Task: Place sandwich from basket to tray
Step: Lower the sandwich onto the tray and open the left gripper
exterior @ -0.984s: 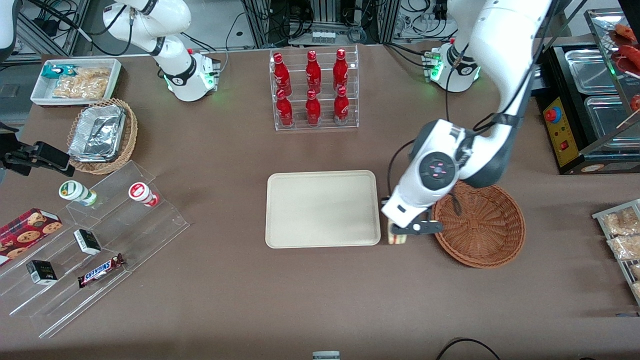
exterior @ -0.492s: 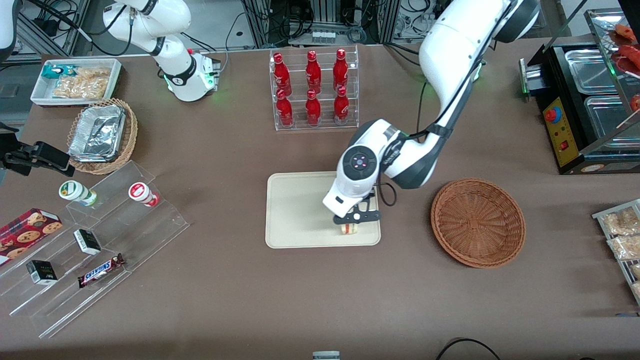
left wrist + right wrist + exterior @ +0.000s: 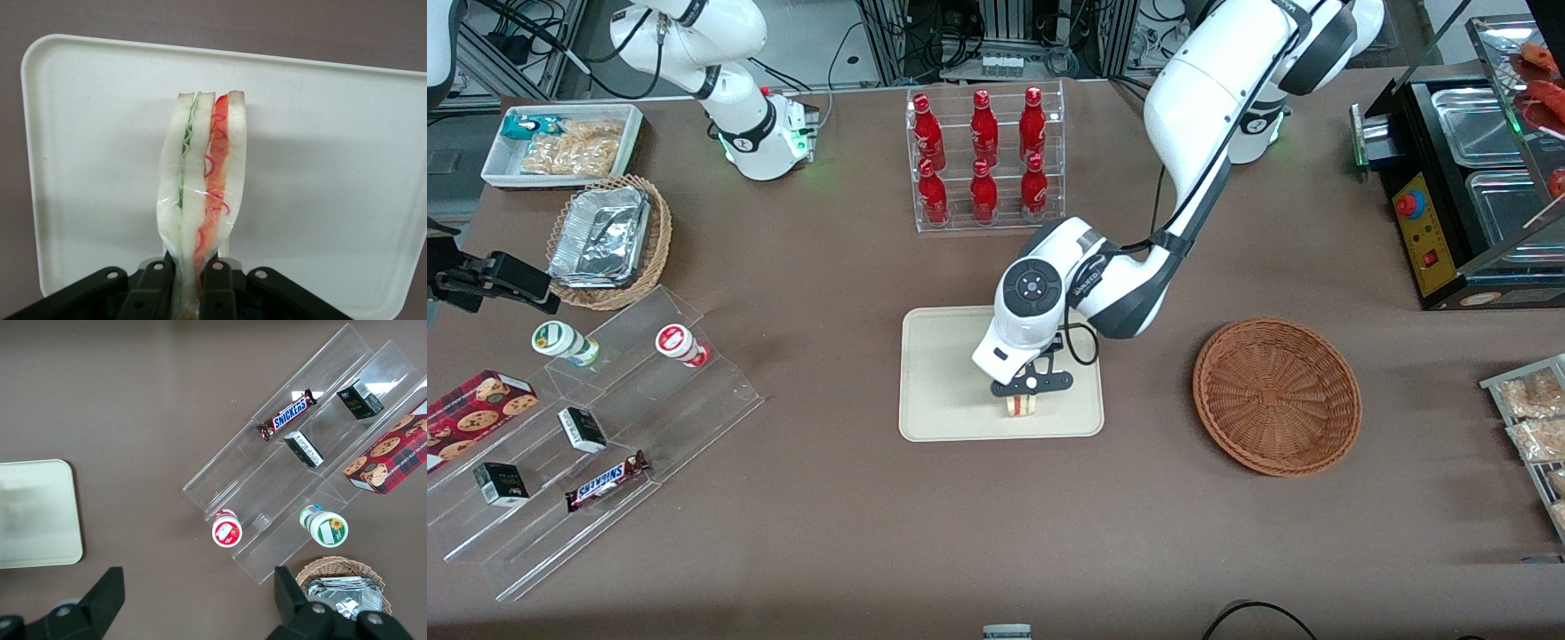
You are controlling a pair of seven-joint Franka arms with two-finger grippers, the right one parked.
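The two black fingers (image 3: 155,288) of the left arm's gripper (image 3: 1024,391) are pressing together on the narrow end of the triangular white-bread sandwich (image 3: 200,193), which is wrapped in clear film and showing green and red filling between its slices. The gripper is holding the sandwich (image 3: 1021,405) over the flat cream-beige rectangular tray (image 3: 951,373), at the tray's edge nearer the front camera; whether the sandwich is touching the tray cannot be told. The round reddish-brown woven wicker basket (image 3: 1276,396) is sitting beside the tray toward the working arm's end of the table, with nothing in it. Farther from the front camera than the tray, a clear acrylic rack (image 3: 986,160) is holding six red bottles in two rows. Toward the parked arm's end, a lighter tan wicker basket (image 3: 656,256) is cradling a crumpled foil container, a white bin (image 3: 560,144) is carrying snack packets, and a clear stepped display (image 3: 596,427) is bearing two small cups, dark little boxes, a Snickers bar and a red cookie box. Everything is resting on a brown tabletop (image 3: 854,533), and cables and metal framing are showing past the table's edge farthest from the camera.
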